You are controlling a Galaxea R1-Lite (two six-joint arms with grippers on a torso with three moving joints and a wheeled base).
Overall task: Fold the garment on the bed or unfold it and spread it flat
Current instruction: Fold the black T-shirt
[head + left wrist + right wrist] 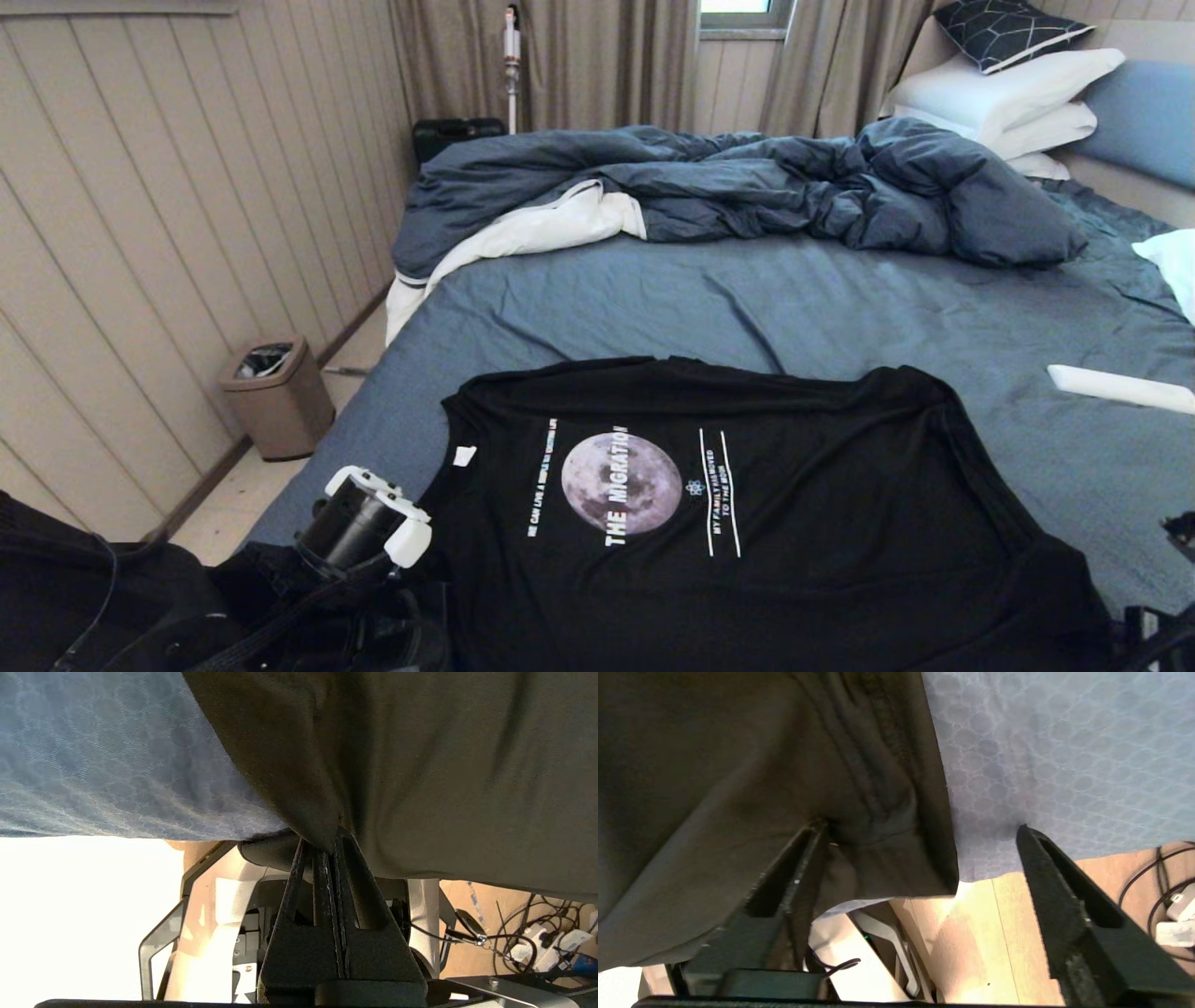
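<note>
Garment (747, 523) spread print-up on the near part of the bed (840, 308), its near edge hanging over the bed's edge.

Left gripper (332, 835) at the near left corner, fingers pressed together on the cloth; right gripper (920, 833) at the near right corner, fingers wide apart beside the hem. Farther: white flat object (1120, 387) at right, rumpled duvet (747, 187), pillows (1008, 93); bin (277, 397) on the floor, left.
</note>
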